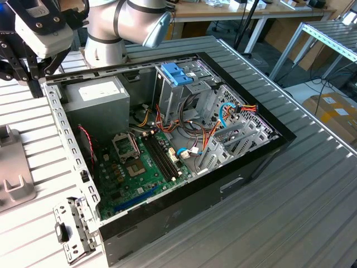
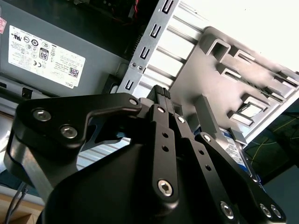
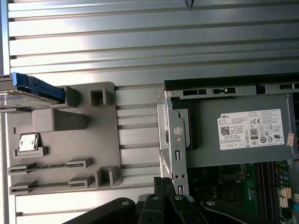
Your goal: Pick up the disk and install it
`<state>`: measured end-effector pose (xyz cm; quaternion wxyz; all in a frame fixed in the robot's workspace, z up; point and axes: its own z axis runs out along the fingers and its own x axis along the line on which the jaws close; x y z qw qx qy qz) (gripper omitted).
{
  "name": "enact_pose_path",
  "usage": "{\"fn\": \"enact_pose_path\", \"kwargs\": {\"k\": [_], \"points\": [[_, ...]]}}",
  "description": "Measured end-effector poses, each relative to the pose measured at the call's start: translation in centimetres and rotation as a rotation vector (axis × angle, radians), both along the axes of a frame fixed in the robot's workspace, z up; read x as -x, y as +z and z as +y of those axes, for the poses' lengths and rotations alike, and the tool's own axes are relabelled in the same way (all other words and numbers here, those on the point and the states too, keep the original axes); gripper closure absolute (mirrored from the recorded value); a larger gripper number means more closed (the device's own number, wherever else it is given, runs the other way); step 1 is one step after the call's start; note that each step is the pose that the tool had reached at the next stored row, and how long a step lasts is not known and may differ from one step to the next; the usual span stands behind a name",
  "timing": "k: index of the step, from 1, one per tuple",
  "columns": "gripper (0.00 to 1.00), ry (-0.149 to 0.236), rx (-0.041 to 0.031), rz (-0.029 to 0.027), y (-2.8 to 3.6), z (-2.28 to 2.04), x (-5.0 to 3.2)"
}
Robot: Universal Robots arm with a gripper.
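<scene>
Above the computer case [image 1: 56, 111] rim, gripper [image 2: 161, 91] fingers closed, holding nothing; disk [image 3: 35, 87] sits on grey holder [image 3: 93, 140] on bench [image 3: 140, 42], apart from gripper.

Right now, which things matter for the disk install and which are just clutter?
Job:
disk, on the grey fixture
gripper, shut, empty
open case

Clutter:
power supply
light-blue bracket
motherboard
</scene>
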<state>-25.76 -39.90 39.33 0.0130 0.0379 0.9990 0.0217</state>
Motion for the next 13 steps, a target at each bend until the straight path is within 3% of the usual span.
{"fn": "enact_pose_path", "kwargs": {"k": [13], "points": [[0.89,0.0,0.0,0.0,0.0,0.0,0.8]]}}
